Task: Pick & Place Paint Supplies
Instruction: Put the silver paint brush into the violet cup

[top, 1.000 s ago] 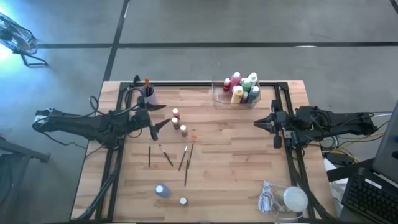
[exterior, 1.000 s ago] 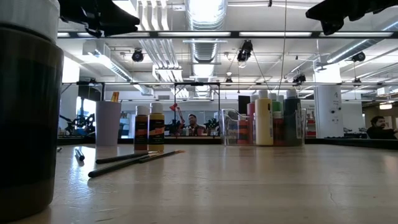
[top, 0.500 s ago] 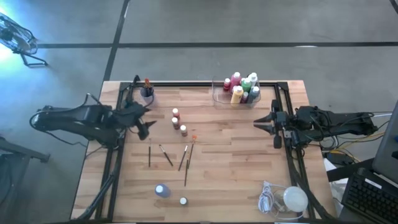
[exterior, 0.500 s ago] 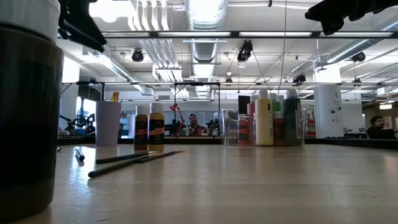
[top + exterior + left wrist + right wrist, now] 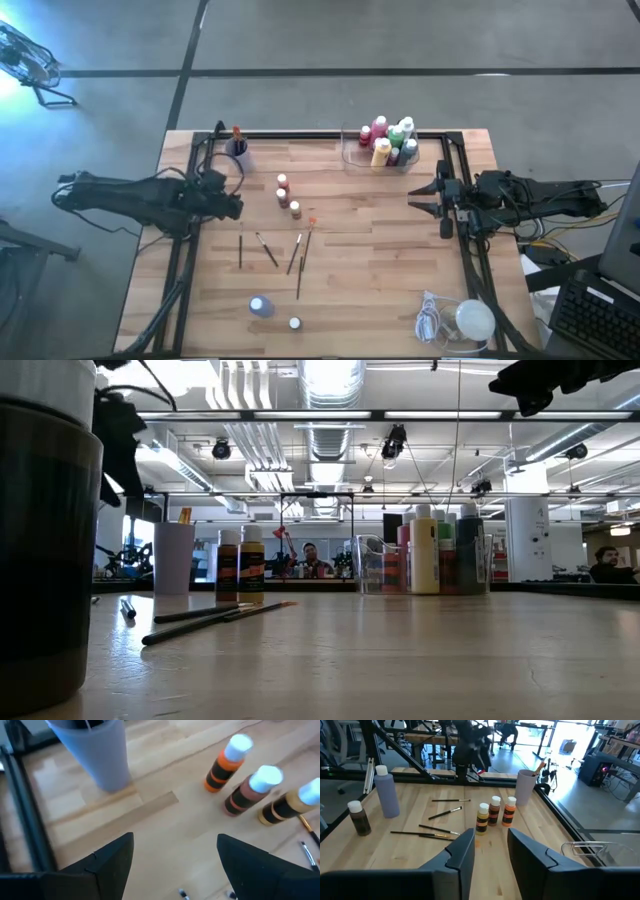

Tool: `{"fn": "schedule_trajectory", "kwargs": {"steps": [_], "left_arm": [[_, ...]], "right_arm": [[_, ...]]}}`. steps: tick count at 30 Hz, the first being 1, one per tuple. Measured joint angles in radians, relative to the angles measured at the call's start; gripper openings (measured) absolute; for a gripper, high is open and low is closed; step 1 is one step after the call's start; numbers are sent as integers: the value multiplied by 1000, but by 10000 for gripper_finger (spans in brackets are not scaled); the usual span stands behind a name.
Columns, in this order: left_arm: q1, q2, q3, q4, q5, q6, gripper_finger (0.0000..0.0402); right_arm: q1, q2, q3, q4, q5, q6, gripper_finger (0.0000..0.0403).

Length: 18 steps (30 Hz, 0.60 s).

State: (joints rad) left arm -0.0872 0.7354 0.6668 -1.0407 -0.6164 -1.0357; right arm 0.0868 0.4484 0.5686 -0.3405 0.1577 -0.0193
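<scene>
Three pale-capped bottles, orange point(image 5: 282, 181), brown point(image 5: 283, 195) and yellow-brown point(image 5: 295, 209), stand upright mid-table. Several thin dark paintbrushes point(image 5: 270, 251) lie flat nearer the near edge. A purple bottle point(image 5: 261, 306) and a small brown one point(image 5: 295, 323) stand by the near edge. More bottles point(image 5: 391, 140) stand in the clear tray. My left gripper point(image 5: 232, 205) is open and empty, left of the three bottles point(image 5: 252, 790). My right gripper point(image 5: 420, 195) waits open by the table's right side, above the wood point(image 5: 491, 855).
A purple cup point(image 5: 237, 149) holding a brush stands at the far left, close to my left gripper point(image 5: 95, 755). The clear tray point(image 5: 352, 158) sits at the far edge. A white lump with a coiled cord point(image 5: 468, 320) lies at the near right corner. Dark frame rails point(image 5: 465, 250) border the table.
My left gripper has drawn back from the three standing bottles toward the table's left edge, turning as it went; it holds nothing. Bottles and brushes have kept their places.
</scene>
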Motion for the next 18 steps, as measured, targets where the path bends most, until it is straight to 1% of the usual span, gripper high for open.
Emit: {"fn": "schedule_trajectory", "kwargs": {"steps": [5, 12, 18], "left_arm": [[0, 31, -80, 100, 42, -58, 291], [0, 90, -160, 145, 63, -152, 291], [0, 148, -204, 246, 84, -174, 291]], "right_arm": [[0, -1, 0, 0, 0, 0, 131], [0, -1, 0, 0, 0, 0, 147], [0, 0, 0, 0, 0, 0, 161]]}}
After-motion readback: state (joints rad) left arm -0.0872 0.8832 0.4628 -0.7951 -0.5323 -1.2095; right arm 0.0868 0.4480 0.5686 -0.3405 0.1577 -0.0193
